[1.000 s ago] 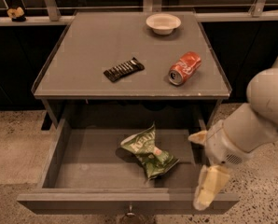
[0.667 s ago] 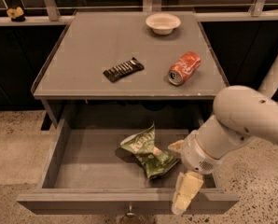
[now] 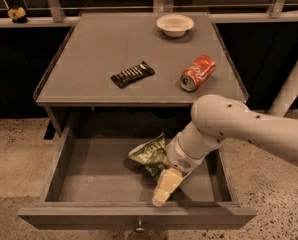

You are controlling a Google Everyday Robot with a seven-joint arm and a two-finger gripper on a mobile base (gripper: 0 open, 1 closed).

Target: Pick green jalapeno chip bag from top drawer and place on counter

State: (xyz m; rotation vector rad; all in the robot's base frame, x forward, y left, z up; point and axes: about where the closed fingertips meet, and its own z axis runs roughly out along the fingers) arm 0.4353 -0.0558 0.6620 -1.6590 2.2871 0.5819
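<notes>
The green jalapeno chip bag (image 3: 148,154) lies crumpled on the bottom of the open top drawer (image 3: 89,169), right of its middle. My gripper (image 3: 163,190) hangs inside the drawer at the bag's right front edge, pale fingers pointing down toward the drawer front; the arm's wrist covers the bag's right part. The counter (image 3: 114,44) is the grey cabinet top above the drawer.
On the counter lie a dark striped candy bar wrapper (image 3: 133,74), a red soda can (image 3: 198,73) on its side and a white bowl (image 3: 174,24) at the back. The drawer's metal pull (image 3: 139,229) is at the front. Speckled floor surrounds the cabinet.
My arm has swung left across the drawer, from its right wall to over the chip bag's right side. The bag and the counter items have not moved.
</notes>
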